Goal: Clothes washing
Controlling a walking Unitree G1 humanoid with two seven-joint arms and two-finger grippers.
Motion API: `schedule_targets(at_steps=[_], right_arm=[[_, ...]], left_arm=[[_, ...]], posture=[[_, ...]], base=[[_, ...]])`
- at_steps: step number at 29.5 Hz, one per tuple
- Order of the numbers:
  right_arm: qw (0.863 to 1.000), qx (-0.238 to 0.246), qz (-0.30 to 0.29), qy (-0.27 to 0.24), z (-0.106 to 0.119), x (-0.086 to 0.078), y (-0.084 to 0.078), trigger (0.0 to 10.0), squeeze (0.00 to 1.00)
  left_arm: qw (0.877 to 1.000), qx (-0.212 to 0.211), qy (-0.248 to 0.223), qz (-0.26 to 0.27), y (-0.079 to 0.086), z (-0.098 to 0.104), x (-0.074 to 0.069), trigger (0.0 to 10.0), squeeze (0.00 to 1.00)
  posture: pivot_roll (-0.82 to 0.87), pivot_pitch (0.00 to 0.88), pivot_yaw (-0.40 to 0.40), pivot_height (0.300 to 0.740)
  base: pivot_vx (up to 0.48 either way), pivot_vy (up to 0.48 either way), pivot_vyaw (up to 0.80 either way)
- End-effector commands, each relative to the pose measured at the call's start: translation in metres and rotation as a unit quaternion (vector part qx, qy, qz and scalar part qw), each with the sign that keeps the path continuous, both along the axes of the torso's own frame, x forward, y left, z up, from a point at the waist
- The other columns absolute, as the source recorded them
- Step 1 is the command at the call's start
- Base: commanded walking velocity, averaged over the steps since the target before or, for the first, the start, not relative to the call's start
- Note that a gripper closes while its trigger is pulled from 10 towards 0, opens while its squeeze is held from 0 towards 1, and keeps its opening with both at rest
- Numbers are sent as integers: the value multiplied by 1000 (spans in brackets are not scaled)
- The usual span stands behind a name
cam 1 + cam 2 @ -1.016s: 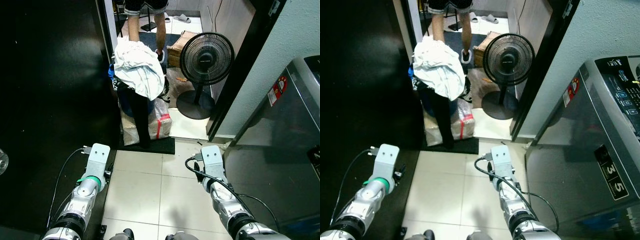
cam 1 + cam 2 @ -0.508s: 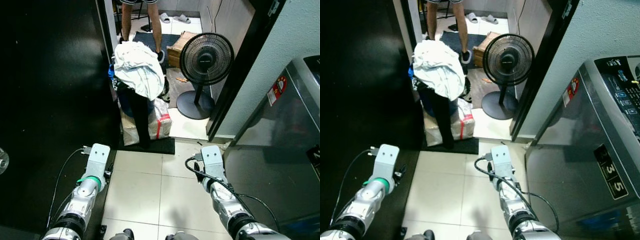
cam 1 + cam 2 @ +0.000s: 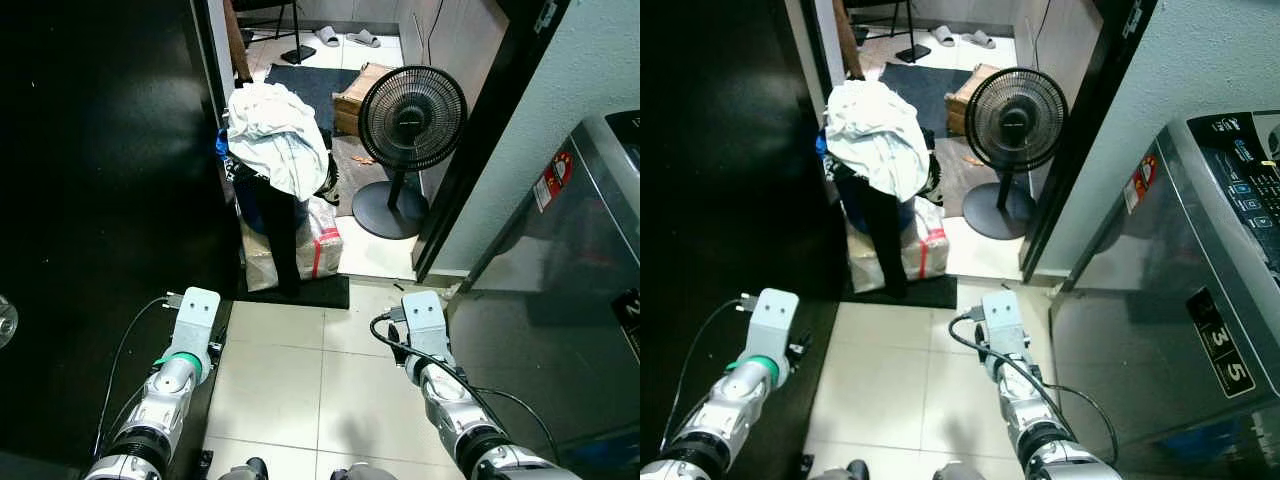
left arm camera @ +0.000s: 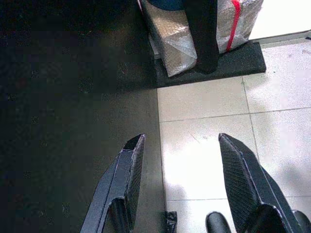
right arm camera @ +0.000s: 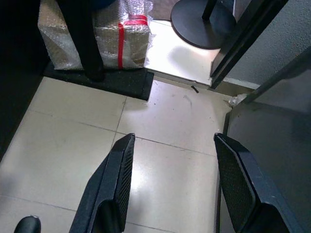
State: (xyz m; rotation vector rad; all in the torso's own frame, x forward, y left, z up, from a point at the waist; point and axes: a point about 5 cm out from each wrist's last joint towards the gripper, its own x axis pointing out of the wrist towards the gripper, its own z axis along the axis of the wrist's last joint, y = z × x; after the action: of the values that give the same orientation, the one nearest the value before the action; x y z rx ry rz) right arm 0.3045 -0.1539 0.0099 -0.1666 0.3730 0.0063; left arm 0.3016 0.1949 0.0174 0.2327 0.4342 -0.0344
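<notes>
A heap of white clothes (image 3: 275, 135) lies on top of a blue basket (image 3: 262, 205) in the doorway ahead, with a black garment (image 3: 284, 235) hanging down its front. The grey washing machine (image 3: 1200, 290) stands at my right. Both arms hang low over the tiled floor. My left gripper (image 4: 177, 160) is open above the tiles, nothing between its fingers. My right gripper (image 5: 172, 162) is open too, over bare tile beside the machine's side.
A black standing fan (image 3: 410, 120) is in the doorway to the right of the basket. A bubble-wrapped package with red tape (image 3: 318, 245) sits on a dark mat (image 3: 320, 290). A cardboard box (image 3: 358, 90) and slippers (image 3: 345, 38) lie beyond. A black door (image 3: 100, 200) stands at my left.
The person who stood behind the clothes heap has moved to the left, with a leg still showing at the doorway's left edge. The heap, the fan and both arms have kept their places.
</notes>
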Motion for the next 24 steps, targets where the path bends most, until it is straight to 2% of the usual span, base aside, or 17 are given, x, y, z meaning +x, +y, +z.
schedule_targets(at_steps=[1, 11, 12, 14, 15, 16, 17, 18, 19, 20, 21, 22, 23, 24], right_arm=[[1000, 0, -3, 12, -6, -5, 0, 10000, 0], [1000, -6, 9, -21, 0, -3, 1, 10000, 0], [999, 2, -7, -38, 3, -3, -7, 10000, 0], [992, 17, -21, -121, 27, 2, -33, 10000, 0], [992, 17, -21, -121, 27, 2, -33, 10000, 0], [981, 25, -17, -189, 56, 8, -40, 10000, 0], [981, 25, -17, -189, 56, 8, -40, 10000, 0], [978, 24, -14, -207, 66, 10, -38, 10000, 0], [978, 24, -14, -207, 66, 10, -38, 10000, 0], [974, 18, -12, -225, 75, 12, -36, 10000, 0], [974, 18, -12, -225, 75, 12, -36, 10000, 0], [970, 6, -13, -244, 84, 11, -32, 10000, 0], [966, -2, -15, -257, 89, 10, -30, 10000, 0], [963, -13, -16, -269, 94, 8, -29, 10000, 0]], left_arm=[[1000, -1, 13, 6, 2, -7, -6, 10000, 0], [999, -18, -9, 47, 4, -6, -8, 10000, 0], [998, -21, -19, 55, 4, -5, -8, 10000, 0], [996, -32, -45, 71, 3, -3, -9, 10000, 0], [996, -32, -45, 71, 3, -3, -9, 10000, 0], [995, -35, -75, 55, 1, 2, -7, 10000, 0], [995, -35, -75, 55, 1, 2, -7, 10000, 0], [992, -33, -112, 46, 19, 26, 1, 10000, 0], [992, -33, -112, 46, 19, 26, 1, 10000, 0], [988, -28, -151, 30, 28, 58, 8, 10000, 0], [988, -28, -151, 30, 28, 58, 8, 10000, 0], [982, -22, -186, 4, 26, 87, 10, 10000, 0], [978, -18, -207, -14, 23, 104, 9, 10000, 0], [976, -11, -217, -30, 16, 110, 7, 10000, 0]], posture=[[-73, 49, 38, 740], [-71, 69, 40, 740], [-64, 72, 37, 740], [-56, 74, 32, 740], [-56, 74, 32, 740], [-42, 78, 26, 740], [-42, 78, 26, 740], [-39, 77, 26, 740], [-39, 77, 26, 740], [-39, 77, 26, 740], [-39, 77, 26, 740], [-45, 78, 32, 740], [-45, 78, 32, 740], [-48, 78, 35, 740]], base=[[0, 0, 0], [0, 0, 0], [0, 0, 0], [0, 0, 0], [0, 0, 0], [0, 0, 0], [0, 0, 0], [0, 0, 0], [0, 0, 0], [0, 0, 0], [0, 0, 0], [0, 0, 0], [0, 0, 0], [0, 0, 0]])
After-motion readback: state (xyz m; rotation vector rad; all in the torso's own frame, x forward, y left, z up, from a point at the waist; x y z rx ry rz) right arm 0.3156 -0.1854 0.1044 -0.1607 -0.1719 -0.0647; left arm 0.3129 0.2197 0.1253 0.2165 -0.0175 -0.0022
